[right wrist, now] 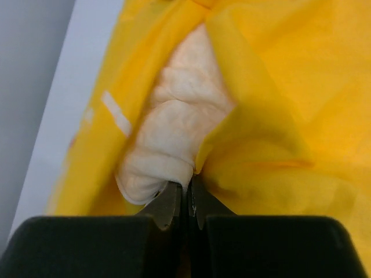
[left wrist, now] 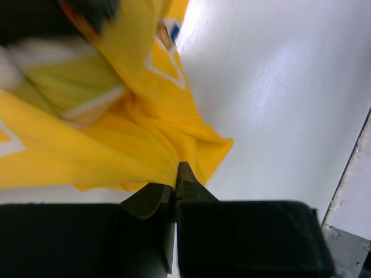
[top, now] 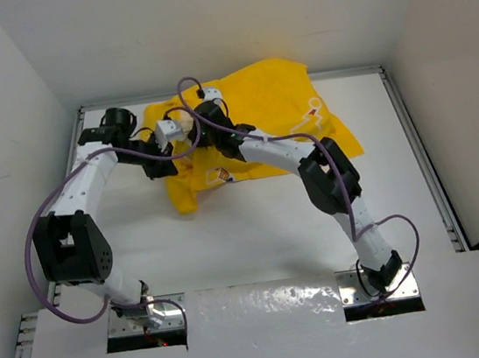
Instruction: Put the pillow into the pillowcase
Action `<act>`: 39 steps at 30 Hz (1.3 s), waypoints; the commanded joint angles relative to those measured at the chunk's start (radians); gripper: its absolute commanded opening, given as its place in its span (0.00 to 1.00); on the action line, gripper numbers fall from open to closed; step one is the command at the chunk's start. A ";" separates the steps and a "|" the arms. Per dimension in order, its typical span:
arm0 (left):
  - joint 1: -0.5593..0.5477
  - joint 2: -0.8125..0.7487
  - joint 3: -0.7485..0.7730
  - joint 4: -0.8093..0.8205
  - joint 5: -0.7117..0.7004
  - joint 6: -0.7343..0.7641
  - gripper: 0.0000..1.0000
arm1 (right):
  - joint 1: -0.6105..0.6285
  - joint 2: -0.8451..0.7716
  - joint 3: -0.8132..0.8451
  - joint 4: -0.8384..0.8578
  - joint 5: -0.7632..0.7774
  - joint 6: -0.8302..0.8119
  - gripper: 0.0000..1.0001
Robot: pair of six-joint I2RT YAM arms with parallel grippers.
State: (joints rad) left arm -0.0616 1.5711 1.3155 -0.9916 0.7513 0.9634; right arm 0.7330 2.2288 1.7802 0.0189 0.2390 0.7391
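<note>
Both arm bases sat at the near edge of the table [top: 256, 238], well short of the pillowcase [top: 273, 95]. The bare white tabletop lay between them and it. The left arm reached in to the pillowcase's left side and the right arm came across its near edge, with both wrists over the yellow fabric. Left gripper [left wrist: 177, 174] — jaws pressed together on a bunched fold of the pillowcase, fabric fanning out from the tips, with one loose corner of the pillowcase lying on the table just beyond them. Right gripper [right wrist: 186, 188] — jaws together too, at the pillowcase's opening edge, apparently pinching the yellow hem right beside the pillow [right wrist: 174, 127]. The pillow was partly inside the pillowcase: a cream, puckered stretch showed through the gap in the opening, yellow cloth wrapped on both sides of it, its near corner touching the right fingertips. Farther back the pillowcase lay rumpled and spread toward the table's far edge, with white print visible on its right part.
</note>
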 commanded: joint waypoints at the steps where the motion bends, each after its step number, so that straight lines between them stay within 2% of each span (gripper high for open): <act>1: 0.015 -0.031 0.166 -0.231 0.233 0.037 0.00 | -0.021 0.118 0.102 -0.055 0.100 0.010 0.00; 3: 0.099 -0.014 0.284 -0.234 0.350 -0.014 0.00 | -0.015 0.140 0.096 -0.095 0.094 -0.035 0.00; 5: 0.166 0.032 0.368 -0.242 0.460 -0.055 0.00 | -0.007 0.121 -0.012 -0.096 0.083 -0.055 0.00; 7: 0.213 0.056 0.456 -0.216 0.461 -0.135 0.00 | 0.012 0.092 -0.095 -0.042 0.038 -0.101 0.00; 8: 0.218 0.052 0.452 -0.178 0.427 -0.238 0.00 | 0.023 0.068 -0.157 -0.025 0.004 -0.121 0.00; 9: 0.217 0.035 0.365 -0.006 0.401 -0.334 0.00 | 0.037 0.060 -0.172 0.002 -0.036 -0.162 0.00; 10: 0.217 -0.009 0.290 0.227 0.310 -0.555 0.00 | 0.057 0.049 -0.185 0.022 -0.147 -0.191 0.00; 11: 0.214 -0.023 0.178 0.276 0.187 -0.584 0.00 | 0.072 0.036 -0.185 0.027 -0.224 -0.199 0.00; 12: 0.213 -0.014 0.151 0.280 0.125 -0.563 0.03 | 0.080 0.035 -0.191 0.027 -0.227 -0.201 0.00; 13: 0.213 -0.005 0.121 0.246 0.068 -0.543 0.35 | 0.083 0.007 -0.200 0.035 -0.222 -0.184 0.00; 14: 0.213 0.012 0.110 0.222 -0.014 -0.523 0.47 | 0.083 -0.010 -0.215 0.068 -0.221 -0.169 0.01; 15: 0.210 0.017 0.103 0.196 -0.044 -0.493 0.54 | 0.082 -0.026 -0.238 0.088 -0.216 -0.152 0.04; 16: 0.212 0.017 0.085 0.167 -0.070 -0.488 0.67 | 0.082 -0.047 -0.240 0.104 -0.216 -0.152 0.06; 18: 0.204 -0.003 0.054 0.166 -0.149 -0.502 0.76 | 0.082 -0.051 -0.208 0.108 -0.222 -0.149 0.13; 20: 0.194 -0.026 -0.004 0.195 -0.263 -0.515 0.78 | 0.082 -0.047 -0.177 0.105 -0.234 -0.130 0.23; 21: 0.190 -0.032 -0.024 0.211 -0.289 -0.531 0.79 | 0.082 -0.049 -0.174 0.110 -0.234 -0.119 0.34; 23: 0.192 -0.039 -0.073 0.255 -0.293 -0.537 0.80 | 0.082 -0.066 -0.176 0.125 -0.234 -0.115 0.43; 24: 0.187 -0.036 -0.094 0.278 -0.267 -0.549 0.81 | 0.082 -0.072 -0.179 0.125 -0.236 -0.124 0.51; 27: 0.129 -0.016 -0.136 0.359 -0.245 -0.569 0.82 | 0.082 -0.087 -0.179 0.083 -0.201 -0.138 0.56; 29: 0.079 0.027 -0.162 0.407 -0.335 -0.580 0.81 | 0.078 -0.083 -0.176 0.050 -0.167 -0.141 0.58; 32: 0.072 0.121 -0.171 0.447 -0.351 -0.597 0.76 | 0.075 -0.052 -0.148 0.006 -0.156 -0.129 0.58; 33: 0.072 0.145 -0.151 0.439 -0.352 -0.597 0.61 | 0.074 -0.040 -0.137 -0.010 -0.156 -0.127 0.58; 35: 0.074 0.193 -0.122 0.424 -0.357 -0.589 0.30 | 0.071 -0.014 -0.117 -0.057 -0.156 -0.116 0.46; 36: 0.074 0.201 -0.084 0.400 -0.349 -0.586 0.03 | 0.068 0.003 -0.117 -0.068 -0.156 -0.101 0.36; 37: 0.077 0.193 -0.067 0.389 -0.310 -0.583 0.00 | 0.063 0.008 -0.125 -0.077 -0.158 -0.092 0.07; 38: 0.088 0.182 -0.047 0.377 -0.276 -0.578 0.00 | 0.063 0.009 -0.131 -0.074 -0.179 -0.081 0.00; 39: 0.097 0.164 -0.003 0.369 -0.241 -0.578 0.00 | 0.063 0.003 -0.139 -0.063 -0.200 -0.084 0.00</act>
State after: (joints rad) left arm 0.0101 1.7977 1.1938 -0.6334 0.4389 0.3832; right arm 0.8055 2.2082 1.6325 0.0074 0.0574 0.6338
